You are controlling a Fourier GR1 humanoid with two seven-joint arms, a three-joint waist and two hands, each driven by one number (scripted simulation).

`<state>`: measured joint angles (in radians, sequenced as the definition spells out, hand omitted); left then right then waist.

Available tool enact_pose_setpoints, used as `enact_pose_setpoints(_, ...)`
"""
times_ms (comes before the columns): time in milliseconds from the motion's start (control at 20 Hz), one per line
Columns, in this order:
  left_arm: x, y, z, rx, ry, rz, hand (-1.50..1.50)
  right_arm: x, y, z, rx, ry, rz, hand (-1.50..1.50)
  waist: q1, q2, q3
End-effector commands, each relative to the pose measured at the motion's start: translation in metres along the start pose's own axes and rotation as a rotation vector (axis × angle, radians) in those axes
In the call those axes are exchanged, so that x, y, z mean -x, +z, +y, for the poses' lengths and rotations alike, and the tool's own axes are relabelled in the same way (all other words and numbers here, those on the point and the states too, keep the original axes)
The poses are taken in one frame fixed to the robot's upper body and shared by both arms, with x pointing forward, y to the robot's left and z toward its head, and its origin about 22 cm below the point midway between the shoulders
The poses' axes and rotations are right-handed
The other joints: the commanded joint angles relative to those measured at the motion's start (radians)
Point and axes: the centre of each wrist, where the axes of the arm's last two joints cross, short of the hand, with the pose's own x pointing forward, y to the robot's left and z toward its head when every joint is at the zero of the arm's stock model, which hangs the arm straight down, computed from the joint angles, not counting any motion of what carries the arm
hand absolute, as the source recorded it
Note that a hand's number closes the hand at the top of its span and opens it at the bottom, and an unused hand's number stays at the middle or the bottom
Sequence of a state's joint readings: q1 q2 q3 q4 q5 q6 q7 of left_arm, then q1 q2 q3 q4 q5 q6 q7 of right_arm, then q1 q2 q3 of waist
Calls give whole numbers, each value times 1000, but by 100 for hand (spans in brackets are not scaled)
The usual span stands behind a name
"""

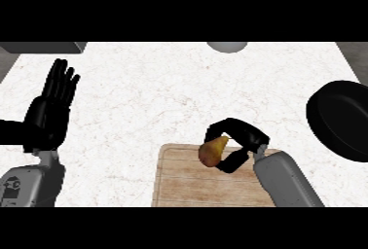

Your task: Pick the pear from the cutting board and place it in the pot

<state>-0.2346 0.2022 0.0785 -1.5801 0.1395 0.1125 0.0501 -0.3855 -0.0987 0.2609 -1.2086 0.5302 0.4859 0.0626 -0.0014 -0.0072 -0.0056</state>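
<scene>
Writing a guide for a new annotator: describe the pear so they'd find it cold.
Start at the wooden cutting board at the bottom middle of the white counter. Over the board's far edge, the right hand curls round the pear. The pear is the only yellow-brown thing there, a small lump set against the black hand and the pale wood.

Yellow-brown pear (213, 151); pale striped wood cutting board (194, 187); black pot (343, 119).
</scene>
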Motion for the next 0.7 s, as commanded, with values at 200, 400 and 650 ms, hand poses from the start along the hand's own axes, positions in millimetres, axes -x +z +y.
enact_pose_setpoints(200,4,-5,-6,1,14,3,0,-1,-2,12,47,33,-17,150,3,7,6)
enact_pose_setpoints(400,4,-4,14,-12,-11,-3,0,-12,23,-24,180,120,59,150,-1,6,5)
enact_pose_setpoints(650,-3,-11,6,-33,-14,20,0,-69,48,-6,306,227,1,150,-22,-5,5)
